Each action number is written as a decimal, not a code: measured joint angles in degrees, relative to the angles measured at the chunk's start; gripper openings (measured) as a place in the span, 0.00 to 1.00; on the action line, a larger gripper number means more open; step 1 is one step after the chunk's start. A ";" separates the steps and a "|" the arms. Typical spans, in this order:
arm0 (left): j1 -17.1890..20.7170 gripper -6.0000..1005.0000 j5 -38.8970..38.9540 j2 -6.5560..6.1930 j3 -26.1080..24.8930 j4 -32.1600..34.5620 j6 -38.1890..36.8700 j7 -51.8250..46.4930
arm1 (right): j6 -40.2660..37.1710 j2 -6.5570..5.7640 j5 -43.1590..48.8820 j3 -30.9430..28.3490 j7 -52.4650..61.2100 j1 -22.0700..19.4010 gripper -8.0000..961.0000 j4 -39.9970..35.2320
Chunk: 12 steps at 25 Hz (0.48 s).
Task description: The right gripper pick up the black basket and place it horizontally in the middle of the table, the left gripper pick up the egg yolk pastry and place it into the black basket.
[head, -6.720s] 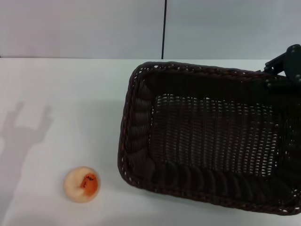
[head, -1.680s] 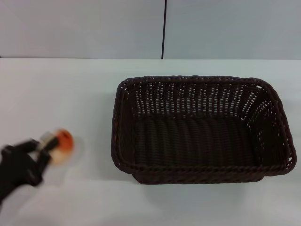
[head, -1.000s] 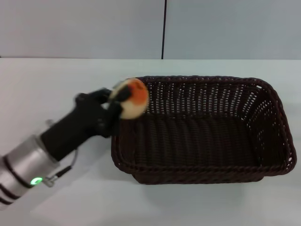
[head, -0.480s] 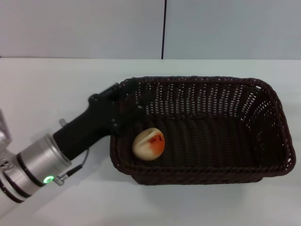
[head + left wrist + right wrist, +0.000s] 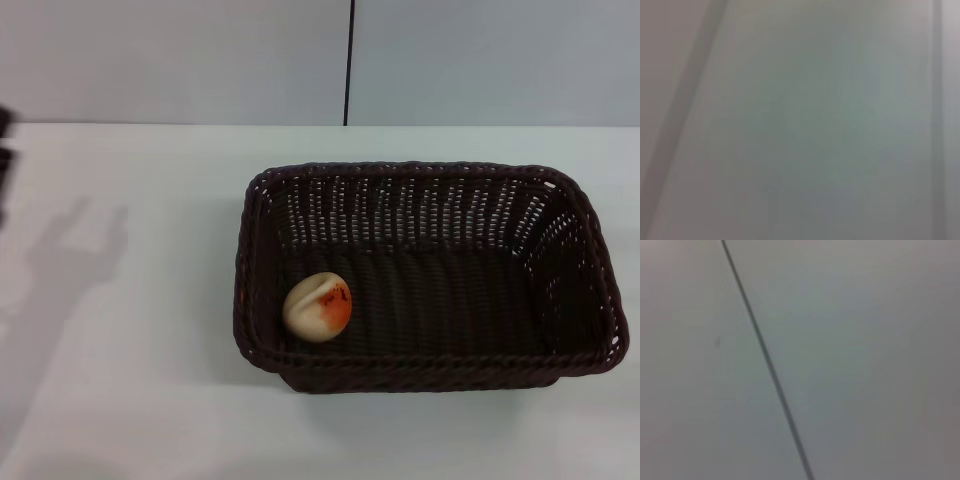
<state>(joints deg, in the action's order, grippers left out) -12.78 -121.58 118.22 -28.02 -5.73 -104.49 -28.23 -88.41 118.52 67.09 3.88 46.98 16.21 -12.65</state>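
Egg yolk pastry (image 5: 317,306), a small cream ball with an orange patch lying inside the dark woven wicker basket (image 5: 590,250) near its left wall, looks soft and crumbly, best pinched lightly across its middle; only the left gripper shows, blurred at the view's left edge, so their fingers cannot be judged

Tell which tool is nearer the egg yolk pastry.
Left. The left tool sits at the view's left edge, away from the egg yolk pastry; the right tool is unseen.

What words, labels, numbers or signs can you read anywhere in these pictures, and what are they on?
None can be read.
The egg yolk pastry, lying inside the black basket, has small dark marks on its orange patch, too small to read.
The table bears no print.
Both wrist views show only plain grey surface.
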 joint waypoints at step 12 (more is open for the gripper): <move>5.04 0.29 -0.04 0.63 -13.98 -1.01 -1.13 12.75 | -1.13 0.34 -0.03 -7.75 -11.78 -0.32 0.38 2.06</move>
<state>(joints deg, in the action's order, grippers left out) -7.75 -121.63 118.85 -42.00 -6.74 -105.62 -15.48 -89.53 118.87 67.05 -3.87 35.20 15.89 -10.58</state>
